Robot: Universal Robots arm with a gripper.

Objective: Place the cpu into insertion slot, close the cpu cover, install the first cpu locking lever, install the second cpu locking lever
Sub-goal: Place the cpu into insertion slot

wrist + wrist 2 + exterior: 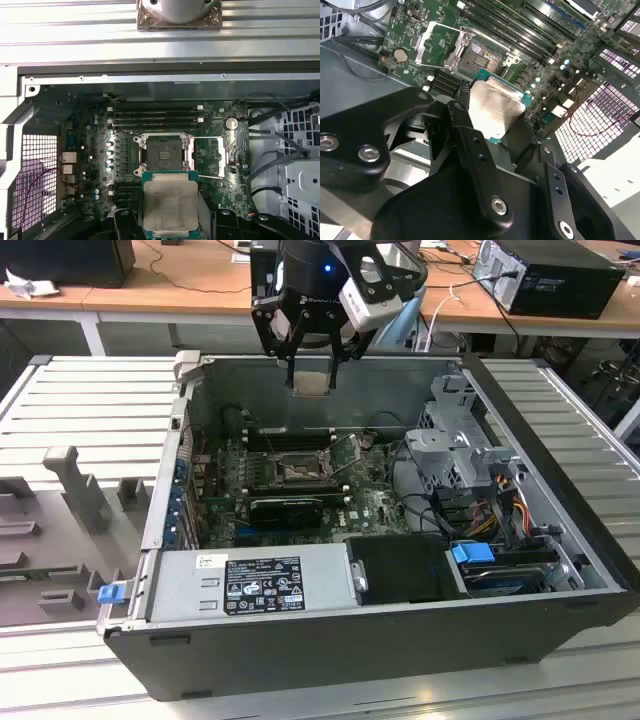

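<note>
Gripper (312, 375) fingers clamped on opposite edges of the cpu (312, 386), held flat in the air over the far part of the open case. Chip: square, dull silver face, green rim. Insertion slot (162, 152) lies exposed beneath it, with the cpu cover (233, 156) swung open beside it.

The cpu (170, 206) shows a dull, smudged metal face
</note>
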